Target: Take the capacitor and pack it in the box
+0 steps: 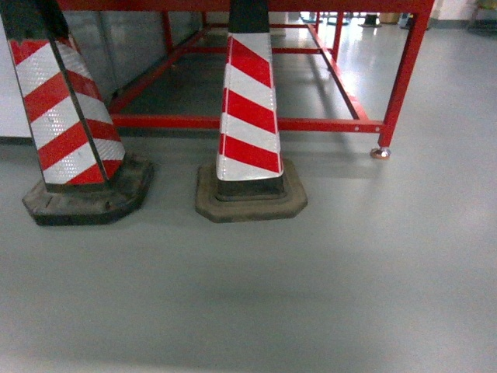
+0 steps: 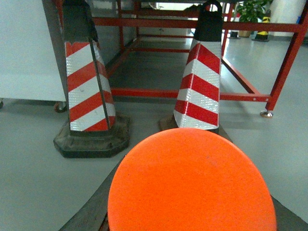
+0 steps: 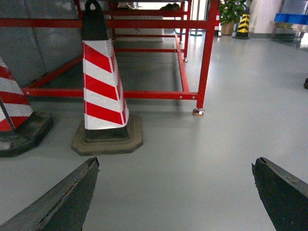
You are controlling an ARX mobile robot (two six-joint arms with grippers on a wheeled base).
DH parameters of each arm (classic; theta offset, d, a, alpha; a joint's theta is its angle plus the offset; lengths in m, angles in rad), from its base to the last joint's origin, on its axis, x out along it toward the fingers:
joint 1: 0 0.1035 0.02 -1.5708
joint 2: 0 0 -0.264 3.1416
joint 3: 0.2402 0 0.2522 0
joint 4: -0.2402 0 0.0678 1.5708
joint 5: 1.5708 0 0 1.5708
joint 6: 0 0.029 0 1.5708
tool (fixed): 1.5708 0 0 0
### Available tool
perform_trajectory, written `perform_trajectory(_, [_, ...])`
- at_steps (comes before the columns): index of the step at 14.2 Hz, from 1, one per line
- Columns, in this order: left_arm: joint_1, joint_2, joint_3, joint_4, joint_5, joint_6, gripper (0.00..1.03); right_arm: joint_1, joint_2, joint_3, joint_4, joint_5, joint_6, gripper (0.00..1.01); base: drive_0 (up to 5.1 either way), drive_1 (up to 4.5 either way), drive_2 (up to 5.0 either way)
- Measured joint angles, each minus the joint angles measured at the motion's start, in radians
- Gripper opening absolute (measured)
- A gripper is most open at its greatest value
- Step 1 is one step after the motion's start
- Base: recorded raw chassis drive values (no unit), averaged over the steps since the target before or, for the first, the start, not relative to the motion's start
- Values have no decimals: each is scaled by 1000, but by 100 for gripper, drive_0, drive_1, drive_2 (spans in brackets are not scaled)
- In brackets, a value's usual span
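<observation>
The box does not show in any view, but I have already picked up a round orange thing. My right end effector (image 3: 173, 192) hangs low over the grey floor (image 1: 326, 287), its two dark fingers (image 3: 57, 202) spread wide with nothing between them. My left end effector is holding the orange disc (image 2: 192, 185) that fills the lower part of its wrist view, though I cannot tell how far it is closed; ahead, two striped traffic cones (image 1: 248, 116) stand before a red metal frame (image 1: 404, 70), apparently marking it off.
</observation>
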State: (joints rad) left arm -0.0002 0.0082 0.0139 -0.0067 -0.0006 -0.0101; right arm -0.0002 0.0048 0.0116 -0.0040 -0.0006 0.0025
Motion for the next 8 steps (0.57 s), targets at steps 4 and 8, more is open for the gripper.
perform_trajectory(4, [0,0,0,1,0,0,44,0,0,0,-1,0,0,98,2,387,-383])
perform_trajectory(8, [0,0,0,3,0,0,44,0,0,0,0,0,0,98,-12,371,-396])
